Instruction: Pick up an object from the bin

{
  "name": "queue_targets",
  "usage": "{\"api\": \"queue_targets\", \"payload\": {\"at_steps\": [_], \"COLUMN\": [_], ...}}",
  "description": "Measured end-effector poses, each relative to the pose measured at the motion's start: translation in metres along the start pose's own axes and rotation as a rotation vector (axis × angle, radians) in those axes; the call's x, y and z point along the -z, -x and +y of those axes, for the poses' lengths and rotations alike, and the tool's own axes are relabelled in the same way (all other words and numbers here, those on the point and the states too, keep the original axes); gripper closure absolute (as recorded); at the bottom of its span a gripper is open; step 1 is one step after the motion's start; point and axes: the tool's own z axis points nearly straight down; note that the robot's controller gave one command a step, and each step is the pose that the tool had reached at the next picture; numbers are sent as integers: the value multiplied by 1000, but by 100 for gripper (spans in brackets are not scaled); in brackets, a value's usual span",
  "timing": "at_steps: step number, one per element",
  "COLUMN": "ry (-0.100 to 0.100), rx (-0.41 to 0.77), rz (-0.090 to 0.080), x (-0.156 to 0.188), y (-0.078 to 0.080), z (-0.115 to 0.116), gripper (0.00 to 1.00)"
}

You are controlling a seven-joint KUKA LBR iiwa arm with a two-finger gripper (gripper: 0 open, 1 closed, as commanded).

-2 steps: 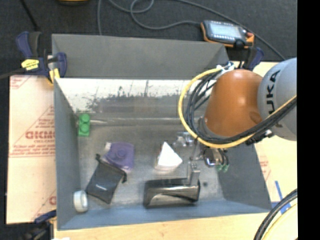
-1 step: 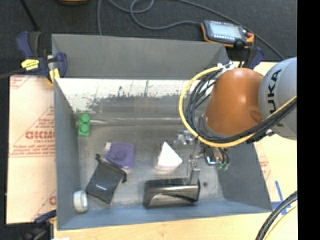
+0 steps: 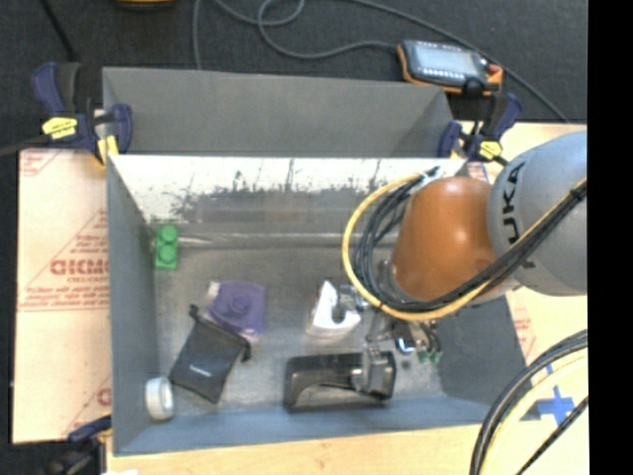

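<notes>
The gripper point(image 3: 379, 369) sits low at the right end of a long dark thing point(image 3: 318, 382) by the near wall of the bin point(image 3: 134, 295) — likely to grab that end; open or closed, I cannot tell; the thing is black and lies flat; a white piece point(image 3: 328, 310) sits just behind.

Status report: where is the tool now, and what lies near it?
Tool down at right end of dark oblong object, by bin near wall. White object just beyond it. Purple piece and black flat case apart, view's left.
</notes>
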Motion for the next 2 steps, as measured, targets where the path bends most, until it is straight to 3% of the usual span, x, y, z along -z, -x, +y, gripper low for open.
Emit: {"api": "queue_targets", "payload": {"at_steps": [1, 2], "ry": [2, 1], "rx": [41, 73], "rz": [17, 4], "x": [-43, -19], "y": [-9, -13], "z": [1, -2], "gripper": [0, 0]}}
